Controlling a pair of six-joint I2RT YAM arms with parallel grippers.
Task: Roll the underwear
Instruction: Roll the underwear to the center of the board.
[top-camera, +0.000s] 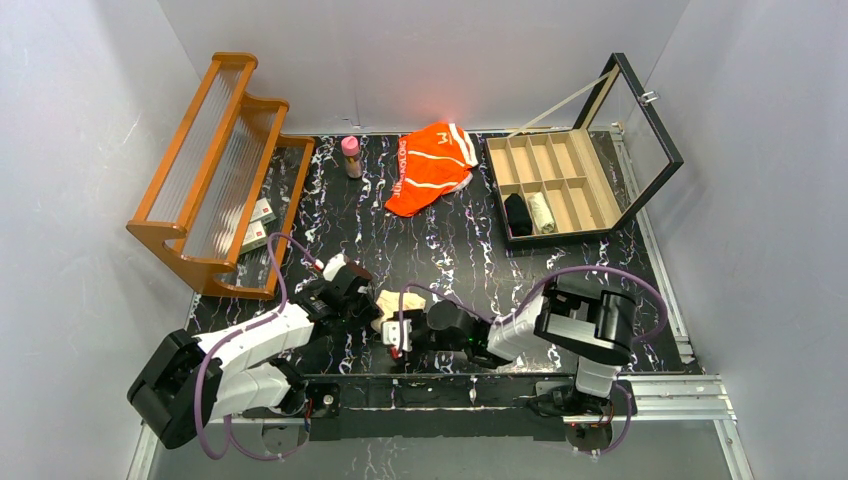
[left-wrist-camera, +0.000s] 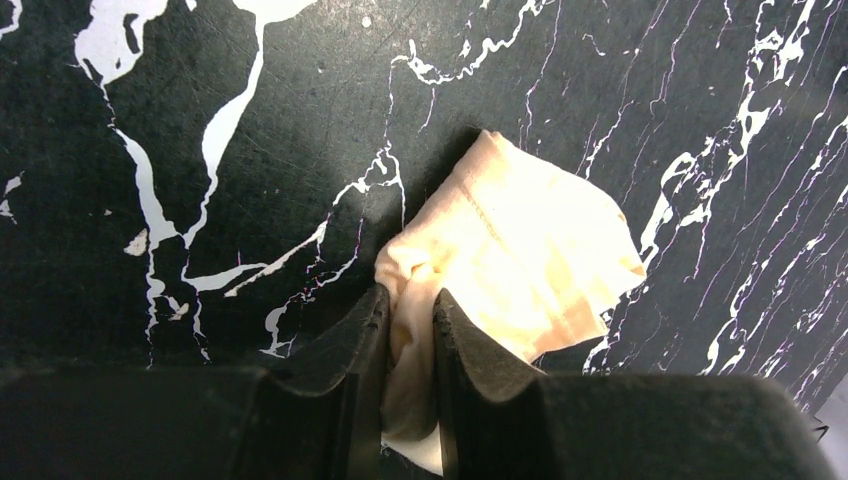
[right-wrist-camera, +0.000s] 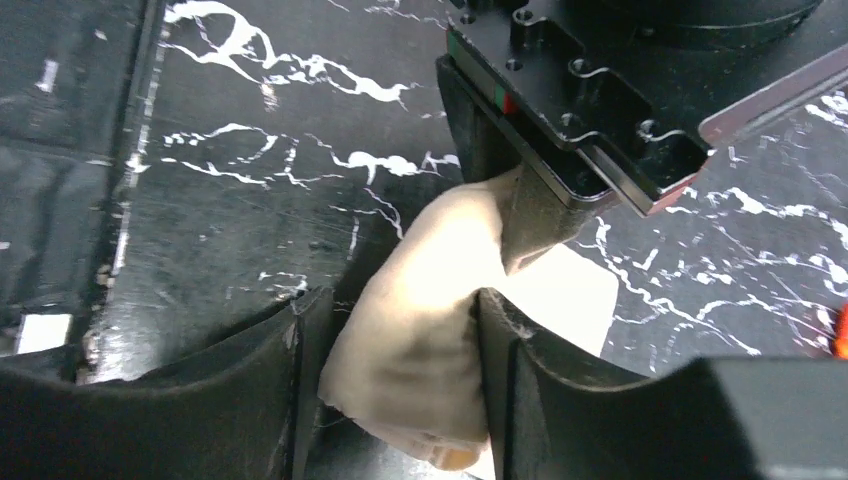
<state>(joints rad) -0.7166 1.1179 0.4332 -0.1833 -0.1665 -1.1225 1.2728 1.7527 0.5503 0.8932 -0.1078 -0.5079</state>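
The pale beige underwear (top-camera: 392, 302) lies bunched on the black marbled table near the front edge, between my two grippers. In the left wrist view my left gripper (left-wrist-camera: 410, 310) is shut on a fold of the beige underwear (left-wrist-camera: 520, 250). The right gripper (right-wrist-camera: 395, 310) is open, its jaws straddling the beige underwear (right-wrist-camera: 420, 330). The cloth touches the right finger, with a gap at the left one. The left gripper's finger (right-wrist-camera: 535, 215) presses into the cloth from above in that view. The orange white-striped garment (top-camera: 432, 165) lies crumpled at the back centre.
A wooden rack (top-camera: 215, 170) stands at the back left with small boxes (top-camera: 258, 225) under it. A pink-capped bottle (top-camera: 351, 157) stands beside the orange garment. An open compartment box (top-camera: 560, 185) with a raised glass lid holds a black roll (top-camera: 518, 213) and a pale roll (top-camera: 542, 212).
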